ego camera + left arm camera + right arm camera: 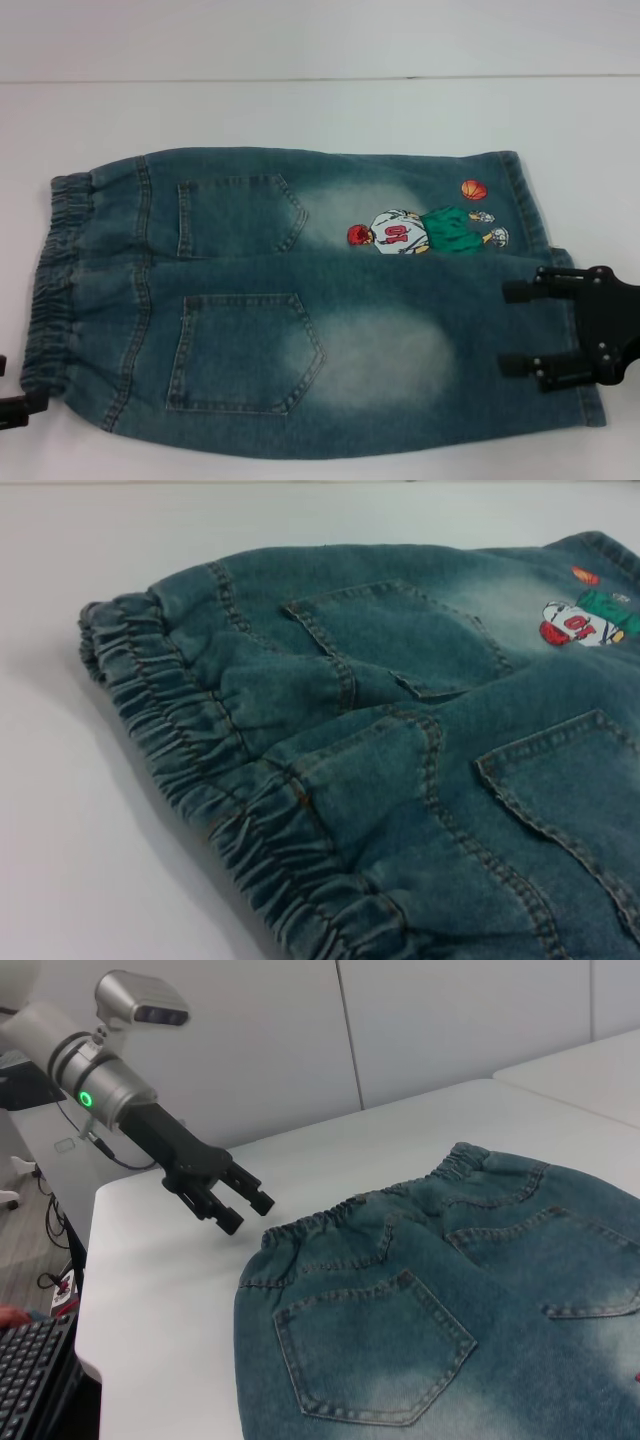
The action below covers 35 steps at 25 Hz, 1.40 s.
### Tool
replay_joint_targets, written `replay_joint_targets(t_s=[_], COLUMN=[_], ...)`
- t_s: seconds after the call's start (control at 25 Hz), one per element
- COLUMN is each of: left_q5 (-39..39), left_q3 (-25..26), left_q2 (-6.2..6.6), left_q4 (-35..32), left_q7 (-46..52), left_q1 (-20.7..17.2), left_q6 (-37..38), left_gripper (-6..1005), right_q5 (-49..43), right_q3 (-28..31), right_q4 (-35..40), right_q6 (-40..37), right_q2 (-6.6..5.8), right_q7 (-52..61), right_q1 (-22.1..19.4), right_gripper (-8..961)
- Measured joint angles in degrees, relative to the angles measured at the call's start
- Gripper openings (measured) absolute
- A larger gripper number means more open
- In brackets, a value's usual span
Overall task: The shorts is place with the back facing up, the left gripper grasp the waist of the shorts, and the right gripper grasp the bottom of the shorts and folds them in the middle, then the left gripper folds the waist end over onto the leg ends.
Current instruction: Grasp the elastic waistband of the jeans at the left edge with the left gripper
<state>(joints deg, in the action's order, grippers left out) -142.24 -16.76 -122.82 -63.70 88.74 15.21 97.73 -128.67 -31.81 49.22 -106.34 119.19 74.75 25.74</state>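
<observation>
Right hand (520, 329): black two-fingered claw at the right of the head view, fingers spread wide and pointing left, poised over the bottom of the shorts (560, 330) on the near leg; both fingertips lie over the denim, holding nothing; whether they touch the cloth cannot be told.

Left hand (243, 1206): black claw on a silver wrist with a green light, seen from the right wrist view; fingers parted, holding nothing, hovering above the tabletop (170, 1280) just beside the waist of the shorts (330, 1220), apart from it; in the head view only a dark sliver shows at the near left edge.

Shorts (300, 300): blue-green washed denim with pale faded patches, lying flat and unfolded on the white tabletop, back up, waist to the left and leg ends to the right; two back pockets (245, 350) visible, one on each leg; gathered elastic band runs along the left end; embroidered basketball player (425, 232) on the far leg near its hem, with an orange ball (474, 189) just beyond it.

Periphery: keyboard (30, 1370) beyond the tabletop's edge in the right wrist view.
</observation>
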Motion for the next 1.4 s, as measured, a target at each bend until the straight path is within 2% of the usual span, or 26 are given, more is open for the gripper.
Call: replay_joint_targets(t_s=[0.4, 1.4], left_q5=[-0.37, -1.34], left_q3=[-3.39, -4.42], left_q2=[-0.41, -1.00], left_q4=[0.74, 2.61], left_q7=[0.33, -0.22], left_q1=[0.25, 1.49], left_q6=[-2.89, -6.37], left_gripper=[779, 733], right_q5=[0.12, 0.09], right_q3=[0.06, 0.57], right_q4=[0.00, 0.00], right_q6=[0.07, 0.09], right_q2=[0.07, 0.08], right_q7=[0.11, 0.31], right_q1=[0.12, 0.42], right_gripper=[928, 928])
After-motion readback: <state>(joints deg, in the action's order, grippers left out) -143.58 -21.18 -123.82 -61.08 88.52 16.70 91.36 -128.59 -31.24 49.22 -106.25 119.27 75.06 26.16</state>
